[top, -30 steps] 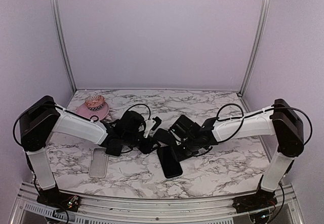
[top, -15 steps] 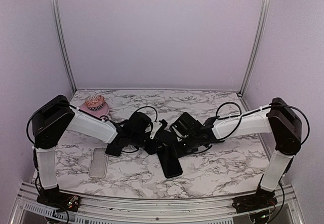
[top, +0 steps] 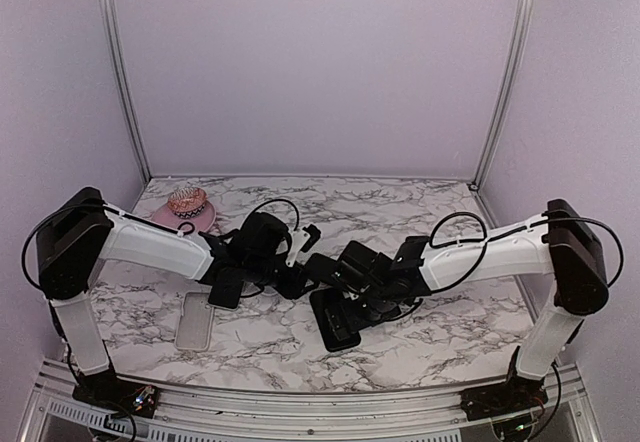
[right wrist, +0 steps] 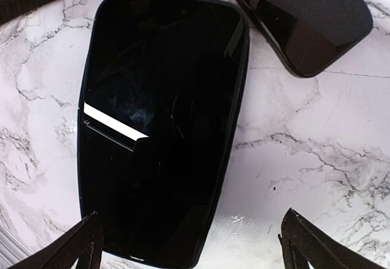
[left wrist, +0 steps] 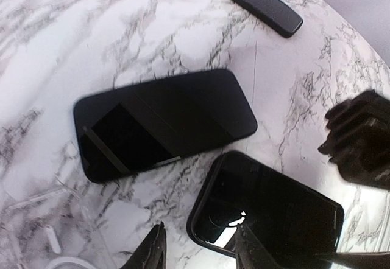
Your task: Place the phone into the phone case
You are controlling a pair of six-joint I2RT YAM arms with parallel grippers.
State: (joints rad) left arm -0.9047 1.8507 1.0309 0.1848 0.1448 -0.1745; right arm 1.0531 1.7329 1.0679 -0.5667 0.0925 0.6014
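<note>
Top external view has the marble table [top: 440, 207] with both arms reaching in to meet at its middle. On it the phone case [right wrist: 158, 129] lies flat under the right gripper [right wrist: 192, 235], whose jaws stand wide apart and grip nothing. Just beside the case, outside it, lies the phone [left wrist: 164, 123], flat and black. Over the case's corner hovers the left gripper [left wrist: 201, 251], jaws a little apart, empty

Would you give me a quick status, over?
Left claw open, right claw open, both empty. Phone flat beside case, not in. Nothing between them.
</note>
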